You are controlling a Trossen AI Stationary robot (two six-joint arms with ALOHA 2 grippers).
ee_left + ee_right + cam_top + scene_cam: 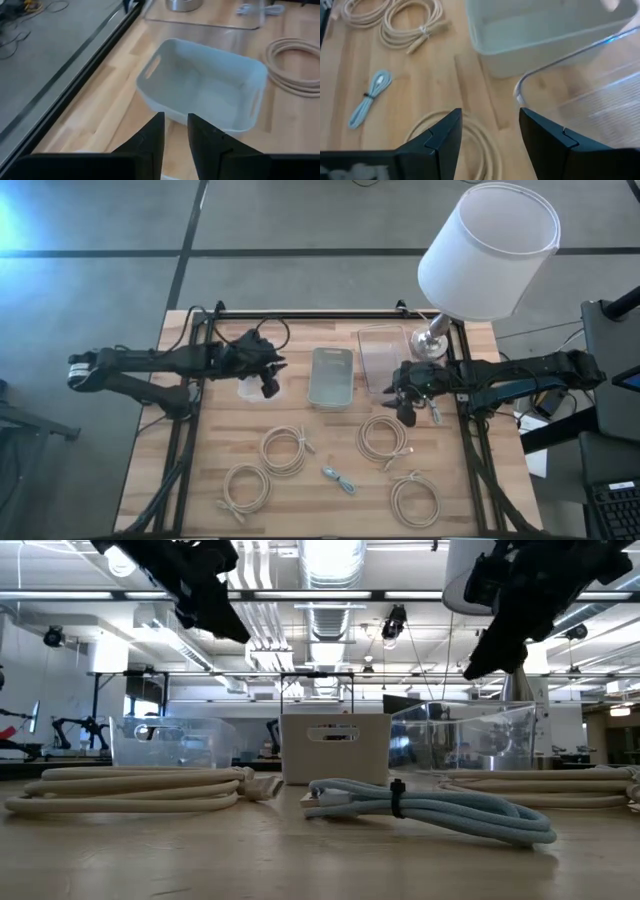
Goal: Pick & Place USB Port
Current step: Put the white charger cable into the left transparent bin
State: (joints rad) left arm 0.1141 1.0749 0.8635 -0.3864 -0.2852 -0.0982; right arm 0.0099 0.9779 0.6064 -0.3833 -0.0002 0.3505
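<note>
A short light-blue USB cable point(338, 478), coiled and tied, lies on the wooden table near its near edge; it also shows in the low view point(430, 805) and the right wrist view point(370, 97). Several beige coiled cables point(284, 450) lie around it. A grey bin point(331, 376) stands mid-table. My left gripper point(268, 375) hovers left of the bin, its fingers point(175, 135) a narrow gap apart and empty. My right gripper point(405, 405) hovers right of the bin, above a beige coil point(383, 438), open point(490, 135) and empty.
A clear bin point(380, 355) stands right of the grey bin, and a smaller clear tub point(250, 387) lies under my left gripper. A lamp with a white shade point(485, 250) stands at the far right corner. Black rails point(330, 313) frame the table.
</note>
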